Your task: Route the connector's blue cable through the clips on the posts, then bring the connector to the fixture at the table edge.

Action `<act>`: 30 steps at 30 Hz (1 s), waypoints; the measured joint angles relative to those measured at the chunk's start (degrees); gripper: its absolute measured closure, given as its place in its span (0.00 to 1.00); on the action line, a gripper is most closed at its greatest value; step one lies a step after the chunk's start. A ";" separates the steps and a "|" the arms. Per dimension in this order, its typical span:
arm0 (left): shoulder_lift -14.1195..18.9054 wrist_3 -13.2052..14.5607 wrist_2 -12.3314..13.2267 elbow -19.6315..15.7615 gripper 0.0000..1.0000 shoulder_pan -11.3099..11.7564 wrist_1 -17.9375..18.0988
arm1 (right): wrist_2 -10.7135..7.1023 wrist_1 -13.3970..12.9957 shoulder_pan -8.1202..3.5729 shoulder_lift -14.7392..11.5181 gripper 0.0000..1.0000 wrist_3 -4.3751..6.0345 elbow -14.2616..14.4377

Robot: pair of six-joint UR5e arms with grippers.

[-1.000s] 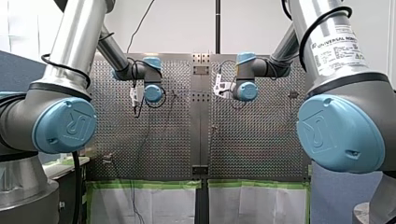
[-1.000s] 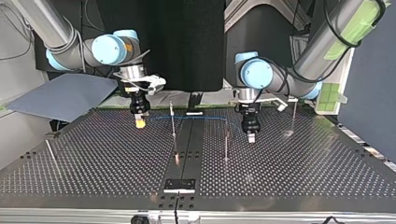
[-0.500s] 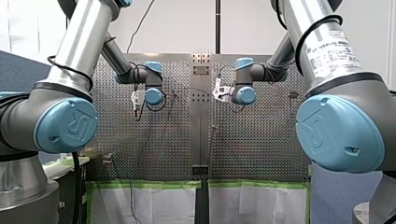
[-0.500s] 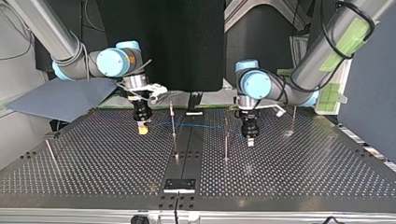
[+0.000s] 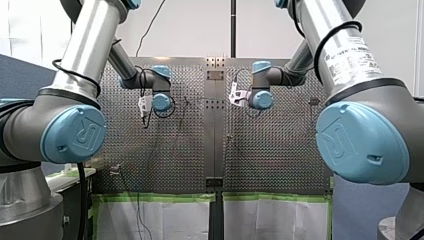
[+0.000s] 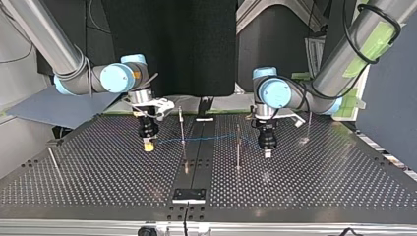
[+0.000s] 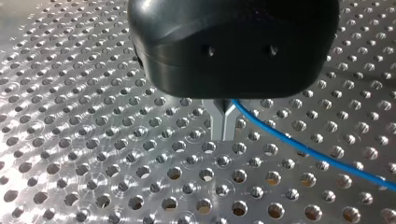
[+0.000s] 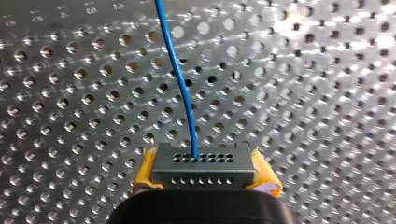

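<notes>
My right gripper clamps the light, rigid connector near the closest post; my left gripper pinches the thin, floppy blue cable beyond that post (likely to slip, so hold firmly).

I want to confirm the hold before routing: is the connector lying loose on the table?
No, the right wrist view shows the connector clamped between my right gripper's yellow pads.
</notes>
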 joint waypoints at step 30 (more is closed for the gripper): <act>-3.80 0.26 1.99 3.13 1.00 0.50 -2.15 | -1.76 1.88 -1.50 3.98 1.00 -0.26 -5.51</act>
